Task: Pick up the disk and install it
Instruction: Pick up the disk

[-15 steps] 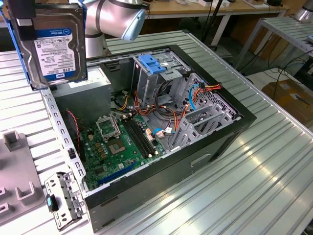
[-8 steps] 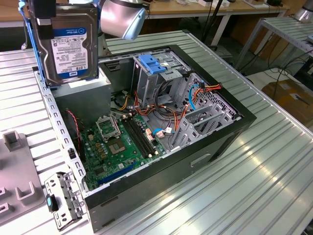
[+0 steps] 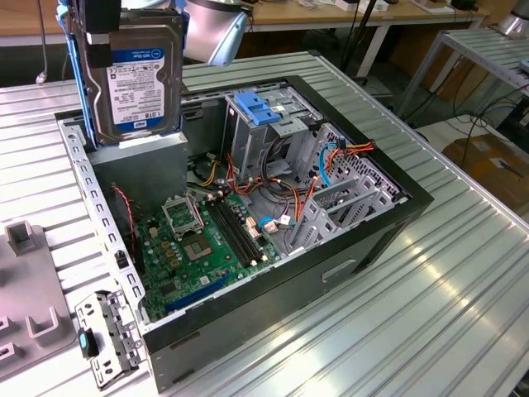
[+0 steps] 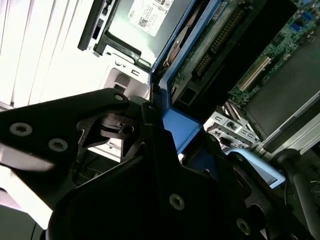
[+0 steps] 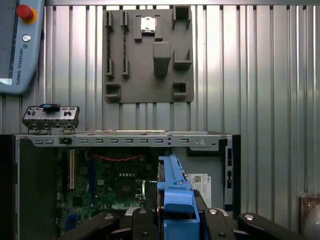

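Gripping disk (image 3: 136, 83) in pincer (image 3: 103, 37), clamped on upper end and blue side rails. Holding it upright in air, white-and-blue label toward exterior view. Hanging just above grey metal box (image 3: 140, 169), at corner of open computer case (image 3: 364, 248) on exterior view's left. Cannot tell whether lower edge touches box. In first wrist view, seen edge-on, blue rail toward camera, just right of motherboard (image 3: 202, 240). Outside case on ribbed bench (image 3: 446, 281): grey fixture plate (image 5: 150, 75) and small metal bracket (image 5: 50, 117).
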